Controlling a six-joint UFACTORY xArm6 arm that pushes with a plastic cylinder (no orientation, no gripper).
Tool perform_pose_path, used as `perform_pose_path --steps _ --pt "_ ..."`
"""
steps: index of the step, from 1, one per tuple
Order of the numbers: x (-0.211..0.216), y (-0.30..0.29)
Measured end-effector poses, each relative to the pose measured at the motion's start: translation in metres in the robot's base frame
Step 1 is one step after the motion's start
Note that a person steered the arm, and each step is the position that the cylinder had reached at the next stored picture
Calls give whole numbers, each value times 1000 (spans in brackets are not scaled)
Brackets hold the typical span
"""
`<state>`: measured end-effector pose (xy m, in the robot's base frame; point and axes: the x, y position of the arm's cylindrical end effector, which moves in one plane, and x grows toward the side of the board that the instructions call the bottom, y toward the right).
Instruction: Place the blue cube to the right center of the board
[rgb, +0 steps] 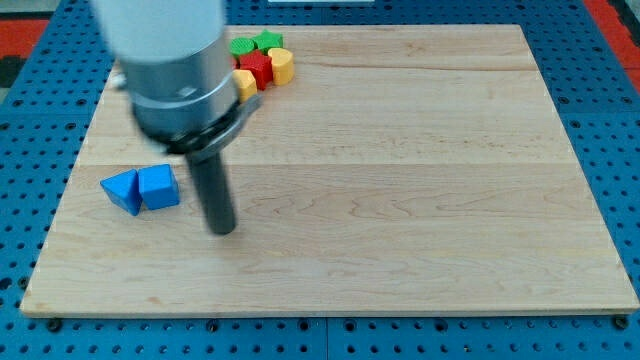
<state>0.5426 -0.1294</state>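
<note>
Two blue blocks sit touching at the view's left of the wooden board (400, 200): a blue cube (159, 187) and, on its left, a blue wedge-like block (122, 189). My tip (221, 230) rests on the board just right of the blue cube and a little lower, with a small gap between them. The arm's grey body (175, 70) hangs over the board's upper left and hides part of it.
A cluster of small blocks lies at the view's top, left of centre: a green block (267, 41), another green one (243, 47), a red block (257, 68), a yellow block (282, 66) and a yellow one (244, 82) partly behind the arm. A blue pegboard (610, 90) surrounds the board.
</note>
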Motion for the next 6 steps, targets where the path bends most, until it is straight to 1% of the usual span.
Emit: perform_pose_path --steps 1,2,3,4,5,6 --pt "-8 -91" --pt "-58 -75" --pt "-75 38" --pt "-86 74" --pt "-94 82" --pt "-85 128"
